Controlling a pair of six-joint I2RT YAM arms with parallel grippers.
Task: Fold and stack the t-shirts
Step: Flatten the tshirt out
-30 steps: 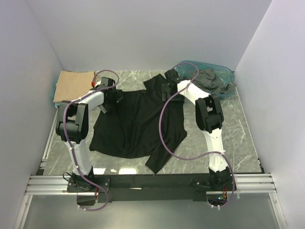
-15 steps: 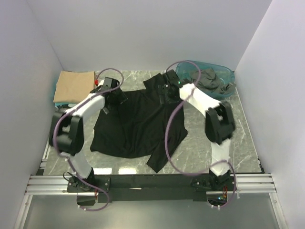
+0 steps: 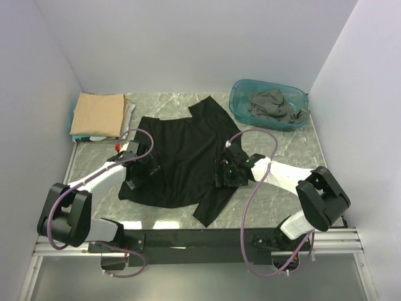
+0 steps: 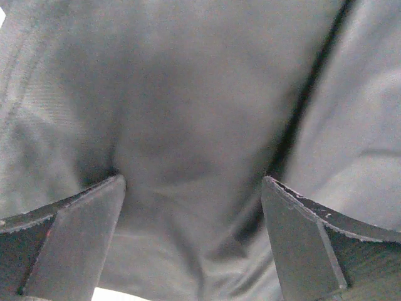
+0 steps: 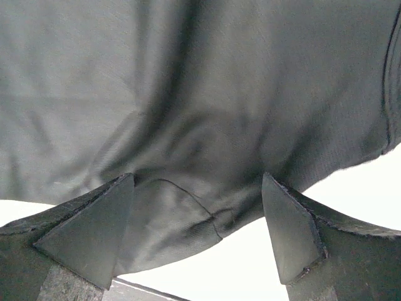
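Note:
A black t-shirt [image 3: 182,153] lies spread on the marble table, with one sleeve trailing toward the near edge [image 3: 210,210]. My left gripper [image 3: 136,177] is low over its left side, jaws wide open, with black cloth [image 4: 188,125] between the fingers [image 4: 75,241]. My right gripper [image 3: 221,172] is low over the shirt's right side, also open, with a hemmed cloth edge [image 5: 207,213] between its fingers [image 5: 291,229]. A folded tan t-shirt [image 3: 98,113] lies at the back left. A dark grey t-shirt [image 3: 272,105] is crumpled in the teal tub.
The translucent teal tub [image 3: 238,103] stands at the back right. A pale cloth edge [image 3: 94,138] shows under the tan shirt. White walls enclose the table on three sides. Purple cables loop off both arms above the shirt.
Both grippers have moved from the shirt's far edge back toward the near side, onto its left and right sides. The shirt's far part now lies uncovered and flat.

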